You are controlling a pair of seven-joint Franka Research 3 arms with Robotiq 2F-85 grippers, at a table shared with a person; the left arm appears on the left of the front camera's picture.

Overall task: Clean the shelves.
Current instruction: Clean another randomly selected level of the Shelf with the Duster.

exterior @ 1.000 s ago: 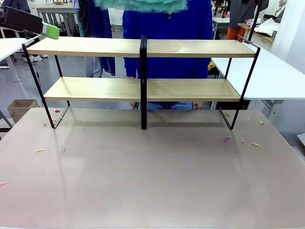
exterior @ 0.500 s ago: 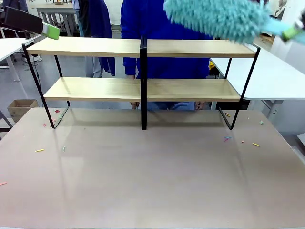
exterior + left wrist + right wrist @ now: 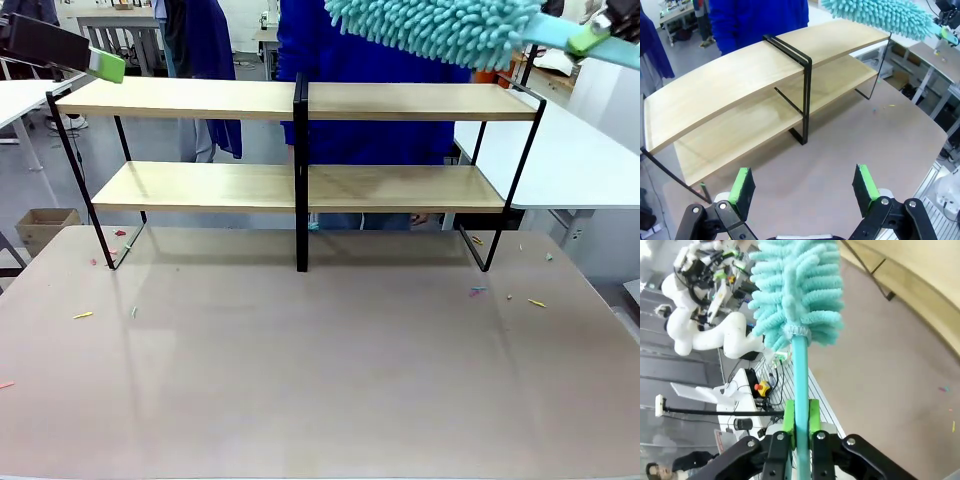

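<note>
Shelves (image 3: pixel 300 100): on worktop (image 3: pixel 320 370), far side.
Right claw (image 3: pixel 801 424): clamped on duster (image 3: pixel 440 28) handle, above top board.
Left claw (image 3: pixel 805 186): spread, empty.
Progress: wiping not visibly begun (both boards remain).

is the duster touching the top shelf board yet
Not yet. In the front view the duster is just above the top board's back edge, with a small gap; in the left wrist view it hangs near the far end, no plain gap.

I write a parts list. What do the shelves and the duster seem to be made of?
Shelves: boards look like light wood or laminate with a matte finish and faint grain; the frame looks like thin black-painted metal. Duster: teal head of soft chenille-like fibre fingers, probably microfibre, on a smooth teal handle, likely plastic, clamped in the right claw.
</note>
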